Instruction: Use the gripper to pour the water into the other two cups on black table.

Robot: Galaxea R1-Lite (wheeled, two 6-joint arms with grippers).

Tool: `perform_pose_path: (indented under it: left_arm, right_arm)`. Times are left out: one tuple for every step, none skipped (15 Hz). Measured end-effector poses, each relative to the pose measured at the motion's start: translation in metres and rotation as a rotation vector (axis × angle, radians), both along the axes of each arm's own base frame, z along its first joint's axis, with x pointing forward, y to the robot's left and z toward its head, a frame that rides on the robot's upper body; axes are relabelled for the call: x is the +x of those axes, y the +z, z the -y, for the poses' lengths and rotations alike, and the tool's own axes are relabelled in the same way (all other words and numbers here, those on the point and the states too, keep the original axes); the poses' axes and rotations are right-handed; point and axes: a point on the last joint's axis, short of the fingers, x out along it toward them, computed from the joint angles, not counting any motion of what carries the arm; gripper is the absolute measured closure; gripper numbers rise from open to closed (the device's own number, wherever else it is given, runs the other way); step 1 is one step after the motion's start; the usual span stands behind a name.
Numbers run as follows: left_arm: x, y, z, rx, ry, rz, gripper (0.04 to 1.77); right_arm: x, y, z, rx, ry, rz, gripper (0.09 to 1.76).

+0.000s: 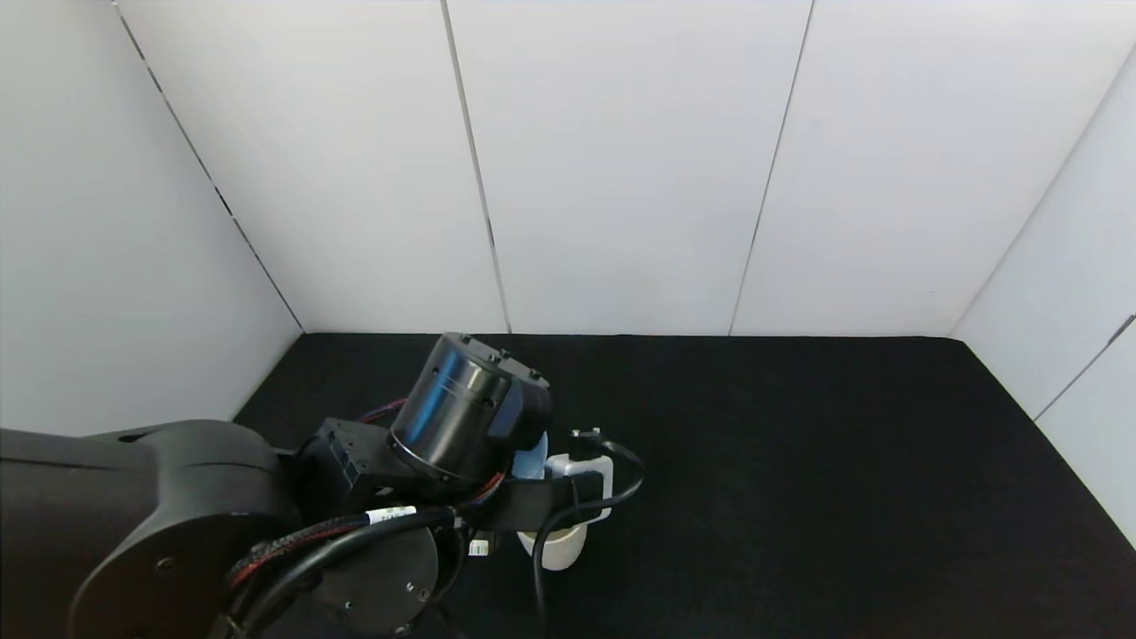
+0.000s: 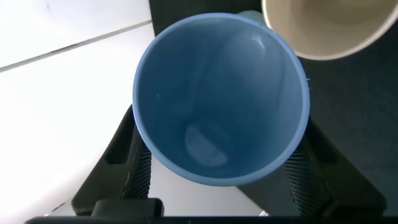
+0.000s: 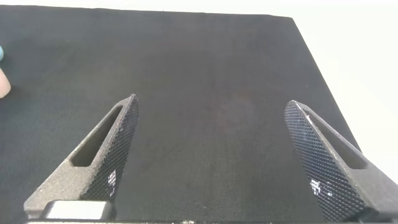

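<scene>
here, left gripper (image 2: 217, 180) tilting blue cup (image 2: 221, 99)

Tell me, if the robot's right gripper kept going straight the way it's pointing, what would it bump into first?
Probably just the black table. The right gripper is open, and only bare tabletop shows ahead between its fingers; how steeply it points down is hard to judge.

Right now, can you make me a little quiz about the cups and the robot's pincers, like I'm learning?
1. True or false: the left pincer holds the light blue cup.
2. Which cup sits beside the blue one in the left wrist view? A) red B) cream-white C) yellow
3. Fill in: the right pincer is ___ above the black table.

Key: 1 true. 2 B, the cream-white cup. 3 open, holding nothing.
</scene>
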Motion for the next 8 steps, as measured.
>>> perform_pose_path:
  left_arm:
    - [-0.001,-0.002,0.001,0.015,-0.003,-0.003,0.59]
    - [-0.002,-0.004,0.002,0.028,-0.009,-0.007,0.59]
    - [-0.004,-0.006,0.002,0.048,-0.010,-0.006,0.59]
    - [-0.004,-0.008,0.001,0.078,-0.008,-0.003,0.59]
    - [-0.005,-0.009,0.001,0.096,-0.006,-0.002,0.59]
    - [-0.005,-0.010,0.002,0.107,-0.004,-0.001,0.59]
    - [-0.004,-0.012,0.002,0.116,-0.005,-0.002,0.59]
    - [-0.003,-0.013,0.003,0.134,-0.005,-0.002,0.59]
  right_arm:
    - [0.000,0.000,0.000,0.000,0.000,0.000,0.14]
    - [0.000,0.000,0.000,0.000,0.000,0.000,0.14]
    - [0.000,0.000,0.000,0.000,0.000,0.000,0.14]
    - [0.000,0.000,0.000,0.000,0.000,0.000,0.14]
    - [0.000,0.000,0.000,0.000,0.000,0.000,0.14]
    - [0.000,0.000,0.000,0.000,0.000,0.000,0.14]
    - [0.000,0.000,0.000,0.000,0.000,0.000,0.14]
    - [0.000,0.000,0.000,0.000,0.000,0.000,0.14]
